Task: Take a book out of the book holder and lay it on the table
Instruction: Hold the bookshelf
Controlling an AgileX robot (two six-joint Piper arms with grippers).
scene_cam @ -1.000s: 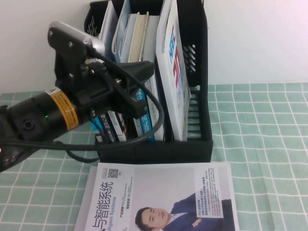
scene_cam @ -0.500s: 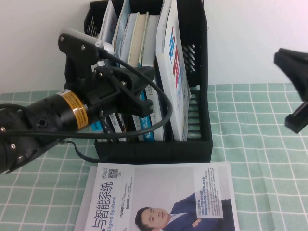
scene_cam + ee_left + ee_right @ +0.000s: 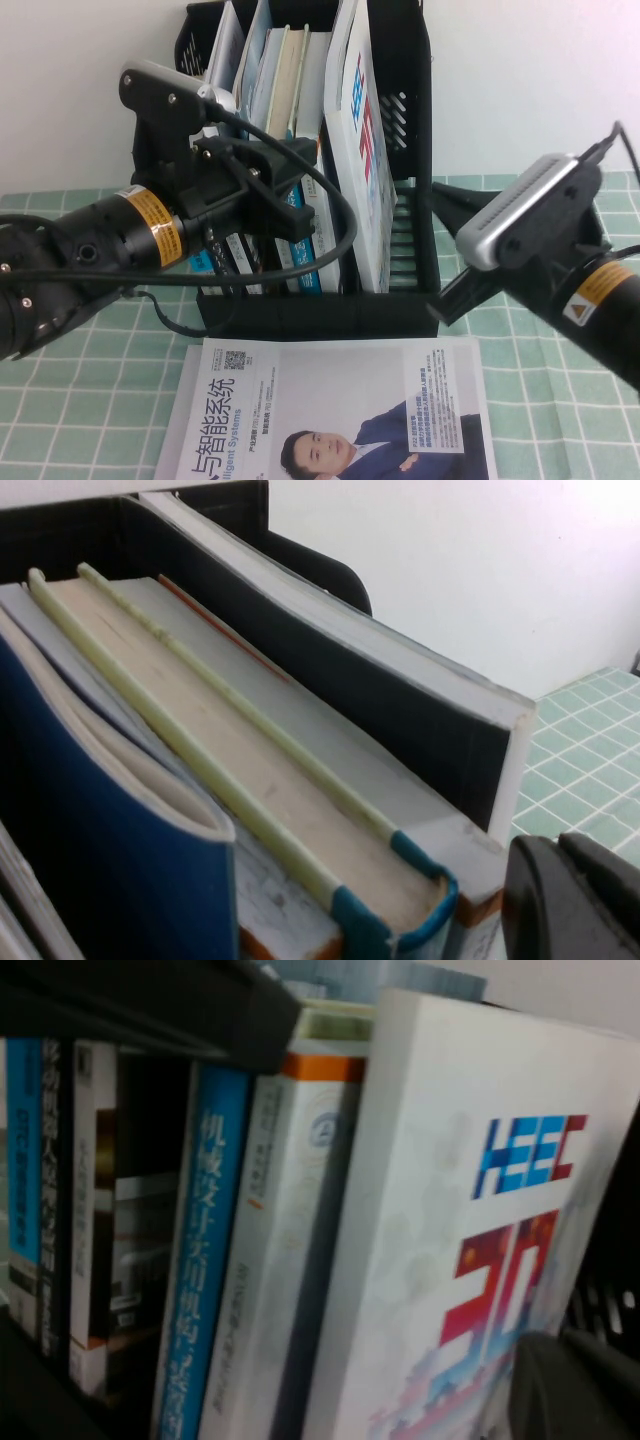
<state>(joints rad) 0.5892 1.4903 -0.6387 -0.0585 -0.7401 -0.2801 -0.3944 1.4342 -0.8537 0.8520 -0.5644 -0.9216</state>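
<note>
Two arms, two grippers. One black book holder (image 3: 410, 200) standing far-center on the pale green checked table (image 3: 560, 400). One white magazine with a suited man (image 3: 340, 415) lying flat on the table just near of the holder's front lip.

Far left: left gripper (image 3: 285, 200) raised in front of the holder's left and middle slots, pressed up close to the upright spines; fingers mostly hidden behind the wrist body, cannot tell whether wide or narrow. Only a dark finger (image 3: 575, 900) at the edge of the left wrist view, beside the tops of the books.

Inside the holder, left to right: thin booklets in the left slots, roughly three thicker books (image 3: 290, 80) with blue and orange spines (image 3: 215, 1250) in the middle, exact count unclear behind the arm. Then one task book (image 3: 365, 150), white cover with red and blue letters, upright in the right slot, leaning to the left, not yet out.

Right: right gripper (image 3: 450, 245) raised beside the holder's right wall, tips aimed at it, fingers closed tight, holding nothing.

Versus half a second back: right arm has swung in from the far right edge to the holder's side; left arm nearly unchanged; book and magazine unmoved.
</note>
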